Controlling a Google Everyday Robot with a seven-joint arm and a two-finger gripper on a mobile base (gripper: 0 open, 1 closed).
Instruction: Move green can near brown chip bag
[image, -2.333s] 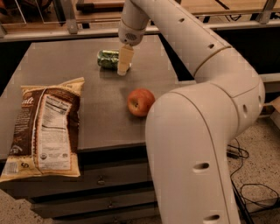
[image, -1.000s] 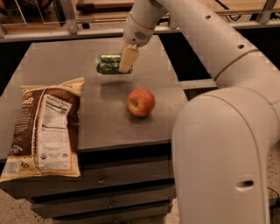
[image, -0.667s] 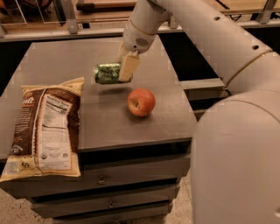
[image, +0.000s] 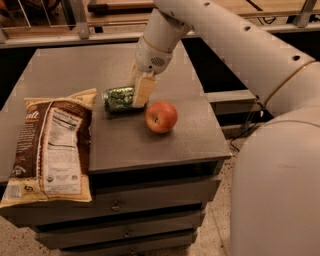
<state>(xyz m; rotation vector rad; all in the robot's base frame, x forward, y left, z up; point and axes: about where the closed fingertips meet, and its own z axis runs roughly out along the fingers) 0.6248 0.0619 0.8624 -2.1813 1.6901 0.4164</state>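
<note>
Brown chip bag (image: 50, 147): it lay flat on the near left of the worktop (image: 155, 150), label panel up. Its lower end hung over the front edge. It had not shifted.

Red apple (image: 161, 116): it stood right of centre, where it had been all along. It was just beside the can's right end, and I could not tell whether they touched.

Green can (image: 117, 99): it lay on its side just past the bag's top right corner. It was very near that corner, but I could not tell if it touched.

Can's axis: the long axis ran left to right, about parallel with the worktop's front edge. One silver end pointed at the bag and the other was hidden behind my finger.

Claw (image: 140, 95): it was opening around the can's right part. One tan finger showed in front and the other was hidden behind the can.

What changed: about two seconds before, the can lay between my open fingers at the far part of the worktop. I had since carried it forward and leftward, toward the bag.

Meaning for the task: I judged the carrying finished, with only the rest of letting go and pulling away left. I could not tell whether the can already rested on the worktop.

Arm (image: 210, 30): it reached in from the near right, passing beyond the apple.
</note>
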